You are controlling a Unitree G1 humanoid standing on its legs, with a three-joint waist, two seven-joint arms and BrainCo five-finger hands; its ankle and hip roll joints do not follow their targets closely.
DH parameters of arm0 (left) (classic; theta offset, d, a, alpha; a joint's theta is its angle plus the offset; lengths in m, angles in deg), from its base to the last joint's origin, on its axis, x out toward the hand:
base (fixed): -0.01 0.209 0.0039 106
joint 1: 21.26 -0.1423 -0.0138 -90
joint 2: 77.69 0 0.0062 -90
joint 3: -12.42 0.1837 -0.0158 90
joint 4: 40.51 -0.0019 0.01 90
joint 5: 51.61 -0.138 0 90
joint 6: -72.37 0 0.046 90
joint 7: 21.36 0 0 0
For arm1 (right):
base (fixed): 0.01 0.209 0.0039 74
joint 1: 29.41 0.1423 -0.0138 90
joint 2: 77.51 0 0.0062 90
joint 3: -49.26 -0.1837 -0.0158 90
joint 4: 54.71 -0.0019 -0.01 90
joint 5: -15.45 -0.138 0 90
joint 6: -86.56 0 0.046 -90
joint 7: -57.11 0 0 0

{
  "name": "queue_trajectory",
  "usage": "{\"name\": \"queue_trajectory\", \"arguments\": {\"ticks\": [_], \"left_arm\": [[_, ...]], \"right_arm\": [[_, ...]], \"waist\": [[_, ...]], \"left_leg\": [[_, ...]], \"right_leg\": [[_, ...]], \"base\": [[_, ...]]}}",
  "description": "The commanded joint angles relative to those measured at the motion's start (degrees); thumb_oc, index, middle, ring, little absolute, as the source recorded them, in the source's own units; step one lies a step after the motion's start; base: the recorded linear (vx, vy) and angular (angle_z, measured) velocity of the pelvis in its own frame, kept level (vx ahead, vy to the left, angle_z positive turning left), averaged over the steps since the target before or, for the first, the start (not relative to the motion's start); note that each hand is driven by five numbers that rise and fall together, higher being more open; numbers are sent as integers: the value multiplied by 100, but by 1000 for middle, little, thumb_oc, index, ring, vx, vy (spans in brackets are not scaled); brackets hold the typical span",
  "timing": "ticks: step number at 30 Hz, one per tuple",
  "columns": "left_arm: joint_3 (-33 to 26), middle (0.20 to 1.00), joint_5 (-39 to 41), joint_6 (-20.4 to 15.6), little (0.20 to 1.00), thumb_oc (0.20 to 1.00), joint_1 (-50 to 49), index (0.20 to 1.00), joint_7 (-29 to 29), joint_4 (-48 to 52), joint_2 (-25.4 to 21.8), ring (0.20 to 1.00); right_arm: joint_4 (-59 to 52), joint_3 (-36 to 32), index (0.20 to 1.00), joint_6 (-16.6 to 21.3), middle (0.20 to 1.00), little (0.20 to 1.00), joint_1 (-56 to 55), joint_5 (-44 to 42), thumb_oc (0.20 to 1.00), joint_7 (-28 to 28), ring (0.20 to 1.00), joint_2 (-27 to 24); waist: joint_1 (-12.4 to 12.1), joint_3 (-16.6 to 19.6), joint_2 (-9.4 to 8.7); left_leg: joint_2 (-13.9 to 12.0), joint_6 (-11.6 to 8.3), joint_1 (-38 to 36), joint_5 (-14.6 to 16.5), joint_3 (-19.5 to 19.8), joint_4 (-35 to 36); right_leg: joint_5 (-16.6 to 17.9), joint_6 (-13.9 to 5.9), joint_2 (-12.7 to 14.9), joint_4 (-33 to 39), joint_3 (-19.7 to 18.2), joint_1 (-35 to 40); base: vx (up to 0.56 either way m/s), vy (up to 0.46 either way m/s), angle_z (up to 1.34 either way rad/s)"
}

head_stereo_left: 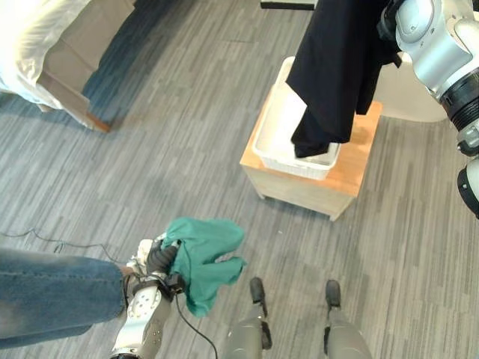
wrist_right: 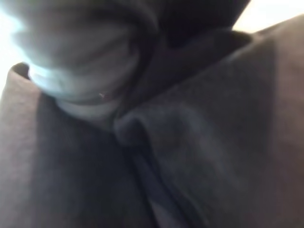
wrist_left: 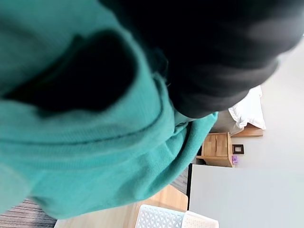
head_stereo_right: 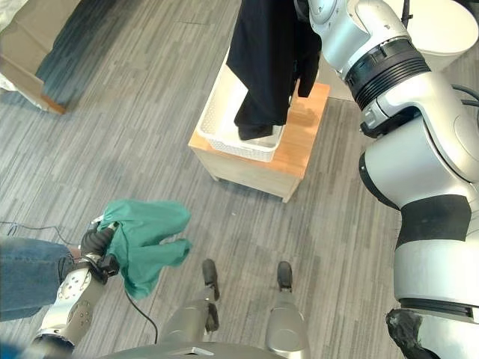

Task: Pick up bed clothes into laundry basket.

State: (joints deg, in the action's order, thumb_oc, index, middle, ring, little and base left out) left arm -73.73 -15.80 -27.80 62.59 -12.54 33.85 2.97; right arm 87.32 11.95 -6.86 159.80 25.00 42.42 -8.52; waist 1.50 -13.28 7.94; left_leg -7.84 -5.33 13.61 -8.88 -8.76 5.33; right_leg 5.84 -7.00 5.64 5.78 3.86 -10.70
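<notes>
A black garment hangs from my right hand, which is raised above a white laundry basket and shut on the cloth. The garment's lower end dips into the basket. The right wrist view shows the dark cloth pressed close against a finger. My left hand is low at the near left, shut on a bunched green garment that droops over the floor. The same green cloth sits right up against the hand in the left wrist view.
The basket stands on a low wooden table. A bed with white bedding is at the far left. A person's leg in jeans is beside my left arm. A white round object lies beyond the table.
</notes>
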Motion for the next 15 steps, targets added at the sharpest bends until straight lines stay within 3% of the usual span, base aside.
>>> {"name": "queue_trajectory", "arguments": {"ticks": [1, 15], "left_arm": [[-198, 200, 175, -394, 200, 200, 180, 200, 127, 120, -294, 200], [-155, 200, 187, -477, 200, 200, 106, 200, 254, 131, -227, 200]], "right_arm": [[137, 254, 200, 134, 200, 200, 833, -200, 200, -340, 200, 139], [535, 315, 200, 69, 200, 200, 340, 384, 200, -244, 200, 474]], "waist": [[-31, 174, -414], [-314, -387, -337]], "left_leg": [[105, -227, -481, 258, -5, -33], [88, -273, 63, 21, 193, -33]], "right_leg": [[-519, 160, -193, -102, -285, 58], [-478, 210, -276, -293, -107, -470]], "base": [[-42, -36, -5], [-54, -20, 1]]}}
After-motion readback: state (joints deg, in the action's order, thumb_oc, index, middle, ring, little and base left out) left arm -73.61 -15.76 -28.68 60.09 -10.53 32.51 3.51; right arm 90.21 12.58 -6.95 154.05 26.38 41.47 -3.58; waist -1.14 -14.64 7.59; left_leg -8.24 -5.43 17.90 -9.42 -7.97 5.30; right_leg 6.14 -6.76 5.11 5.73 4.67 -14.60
